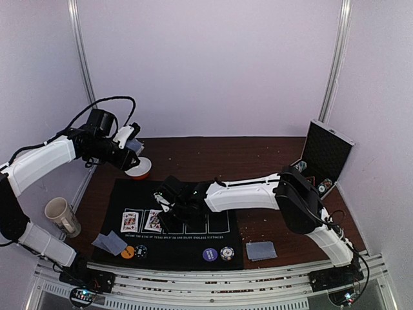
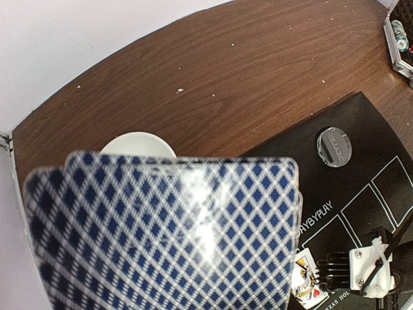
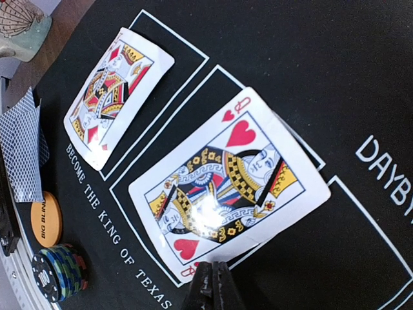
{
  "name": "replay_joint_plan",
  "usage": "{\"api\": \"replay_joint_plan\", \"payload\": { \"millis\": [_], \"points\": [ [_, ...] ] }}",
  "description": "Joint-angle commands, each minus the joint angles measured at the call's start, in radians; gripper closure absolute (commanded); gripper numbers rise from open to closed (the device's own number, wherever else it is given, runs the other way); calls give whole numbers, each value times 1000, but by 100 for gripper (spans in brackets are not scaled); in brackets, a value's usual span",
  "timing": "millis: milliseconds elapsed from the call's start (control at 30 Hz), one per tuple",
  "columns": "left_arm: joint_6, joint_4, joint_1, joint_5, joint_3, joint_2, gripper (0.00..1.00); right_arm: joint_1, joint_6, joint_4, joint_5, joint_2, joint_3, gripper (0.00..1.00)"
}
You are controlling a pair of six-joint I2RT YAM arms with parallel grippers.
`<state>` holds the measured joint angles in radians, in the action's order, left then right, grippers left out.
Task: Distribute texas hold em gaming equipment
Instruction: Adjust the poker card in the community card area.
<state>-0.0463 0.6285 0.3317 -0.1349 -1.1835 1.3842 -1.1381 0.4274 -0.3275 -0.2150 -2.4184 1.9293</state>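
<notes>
Black case (image 1: pixel 328 154) w/ chips (image 1: pixel 327 186), L pincer (image 1: pixel 133 147) clamped on cards (image 2: pixel 168 239), R pincer (image 3: pixel 213 284) together.

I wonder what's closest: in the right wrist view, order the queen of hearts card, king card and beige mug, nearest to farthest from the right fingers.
1. Queen of hearts playing card, at the right fingers.
2. King playing card, upper left.
3. Beige mug, top-left corner.

My right arm (image 1: pixel 245 194) lies low across the mat (image 1: pixel 174 255), barring its card boxes (image 1: pixel 219 223). Poker chips (image 1: pixel 226 253) line the near edge. Bare table (image 1: pixel 245 155) behind: open passage. Bowl (image 1: pixel 139 169), mug (image 1: pixel 62 216) crowd left side.
</notes>
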Motion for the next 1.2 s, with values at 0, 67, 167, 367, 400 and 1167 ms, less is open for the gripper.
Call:
{"api": "replay_joint_plan", "payload": {
  "millis": [0, 67, 167, 367, 400, 1167],
  "points": [
    [-3, -49, -9, -8, 8, -20, 59, 33, -8, 22, 5, 67, -27, 100],
    [-4, -49, -8, -7, 8, -20, 59, 49, 21, 32, 13, 63, -43, 100],
    [-4, -48, -9, -7, 8, -21, 59, 56, 33, 37, 34, 43, -40, 100],
    [-4, -49, -8, -6, 7, -20, 59, 57, 40, 8, 50, -33, 28, 100],
    [-4, -49, -8, -5, 7, -20, 59, 57, 41, 7, 48, -39, 36, 100],
    [-5, -49, -8, -10, 1, -17, 59, 51, 96, 42, -6, -90, 87, 100]
  ]
}}
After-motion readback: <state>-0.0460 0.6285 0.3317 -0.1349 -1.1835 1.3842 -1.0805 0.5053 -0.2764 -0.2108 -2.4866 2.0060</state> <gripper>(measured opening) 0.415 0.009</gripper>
